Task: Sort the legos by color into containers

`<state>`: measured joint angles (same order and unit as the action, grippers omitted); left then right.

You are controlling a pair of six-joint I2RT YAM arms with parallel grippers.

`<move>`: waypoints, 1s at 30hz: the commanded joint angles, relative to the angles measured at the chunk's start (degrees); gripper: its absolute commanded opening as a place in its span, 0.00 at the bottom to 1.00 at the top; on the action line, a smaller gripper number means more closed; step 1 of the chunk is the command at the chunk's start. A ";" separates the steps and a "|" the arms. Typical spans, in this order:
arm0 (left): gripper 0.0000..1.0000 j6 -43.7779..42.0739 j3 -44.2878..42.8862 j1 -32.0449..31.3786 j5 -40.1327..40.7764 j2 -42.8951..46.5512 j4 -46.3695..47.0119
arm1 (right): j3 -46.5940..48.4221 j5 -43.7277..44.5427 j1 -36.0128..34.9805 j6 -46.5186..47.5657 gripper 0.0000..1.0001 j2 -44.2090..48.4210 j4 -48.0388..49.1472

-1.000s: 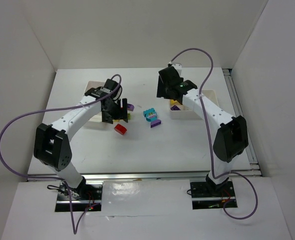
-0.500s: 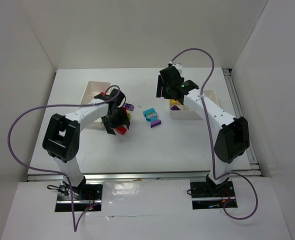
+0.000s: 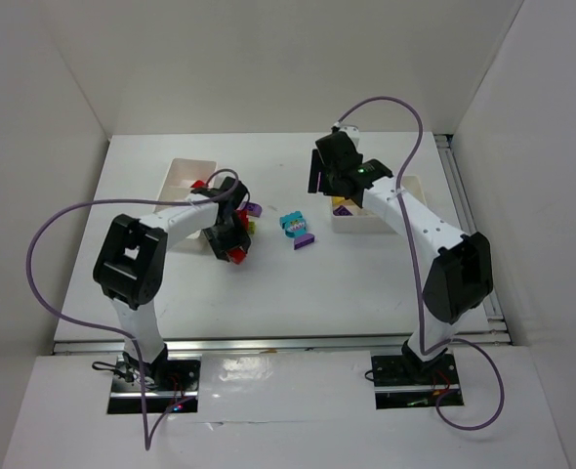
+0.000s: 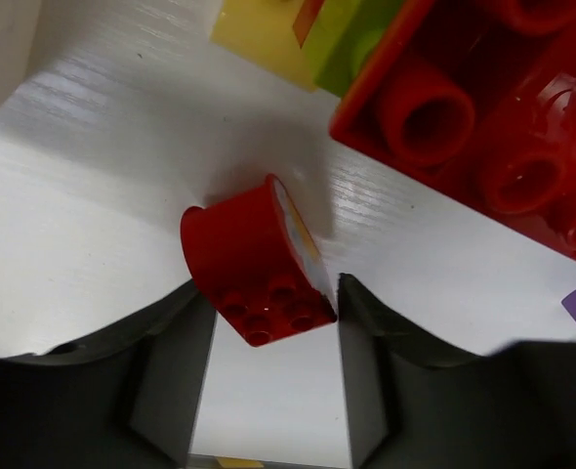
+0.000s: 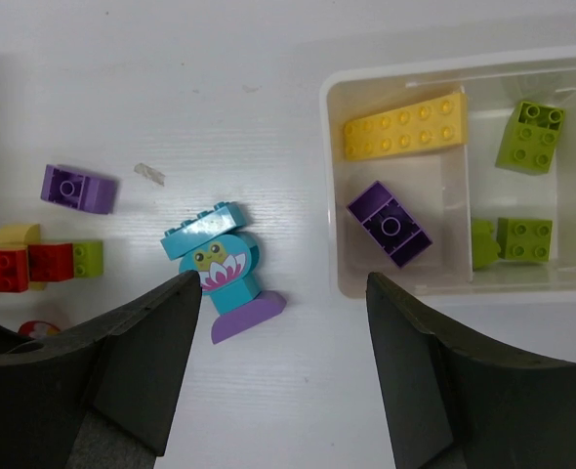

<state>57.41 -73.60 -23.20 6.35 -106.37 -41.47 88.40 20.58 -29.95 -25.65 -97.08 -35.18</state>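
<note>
White left arm (image 3: 176,217), white right arm (image 3: 412,210), black joints (image 3: 127,274), looping purple cables (image 3: 386,99), dark pincer fingers (image 4: 161,381)

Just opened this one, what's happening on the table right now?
It's a color-sorting job, mid-pick. The left gripper has its jaws against both sides of a red curved brick lying on the table. The right gripper hangs open and empty near the white tray, which holds a yellow brick, a purple brick and lime green bricks.

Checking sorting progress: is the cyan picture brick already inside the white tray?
No, the cyan picture brick lies on the table, left of the white tray and apart from it.
</note>
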 commanded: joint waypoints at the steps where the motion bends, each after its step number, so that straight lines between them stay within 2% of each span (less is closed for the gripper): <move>1: 0.59 -0.19 -0.05 -0.27 0.86 -0.60 0.60 | -0.86 0.08 0.34 0.51 0.76 3.21 1.60; 2: 0.54 -1.15 -0.05 -0.87 0.86 0.01 0.60 | -0.86 0.08 0.34 0.51 0.76 3.21 1.60; 3: 0.45 -1.16 -1.01 -1.58 0.86 1.15 -0.09 | -0.86 0.08 0.34 0.51 0.76 3.73 1.60; 5: 0.38 -3.43 -2.42 -2.72 1.47 2.82 -2.03 | -1.38 0.60 0.34 0.51 0.76 3.74 1.60; 9: 0.19 -7.83 -10.48 -5.01 2.00 5.64 -5.98 | -1.39 1.13 0.34 0.51 0.76 4.27 1.60; 10: 0.13 -9.05 -12.34 -5.01 2.00 6.43 -6.51 | -1.39 1.13 0.34 0.51 0.76 4.27 1.08; 13: 0.02 -11.52 -21.65 -0.89 2.00 5.91 -10.64 | -1.39 1.13 0.34 -0.01 0.76 4.79 1.08; 15: 0.01 -13.01 -27.52 2.78 2.00 4.16 -11.26 | -1.39 1.13 0.34 -0.01 0.76 4.79 1.08; 22: 0.00 -14.96 -37.92 13.60 -0.02 -3.75 -11.18 | -1.92 1.75 0.34 -0.54 0.76 6.46 0.46; 30: 0.00 -16.10 -48.47 19.51 -3.27 -16.93 -10.47 | -3.05 2.27 0.86 -1.07 0.76 7.60 -0.68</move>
<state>42.96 -118.80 -4.40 5.06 -120.27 -51.00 86.04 21.21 -29.45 -26.09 -93.27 -35.38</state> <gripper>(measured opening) 0.466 0.757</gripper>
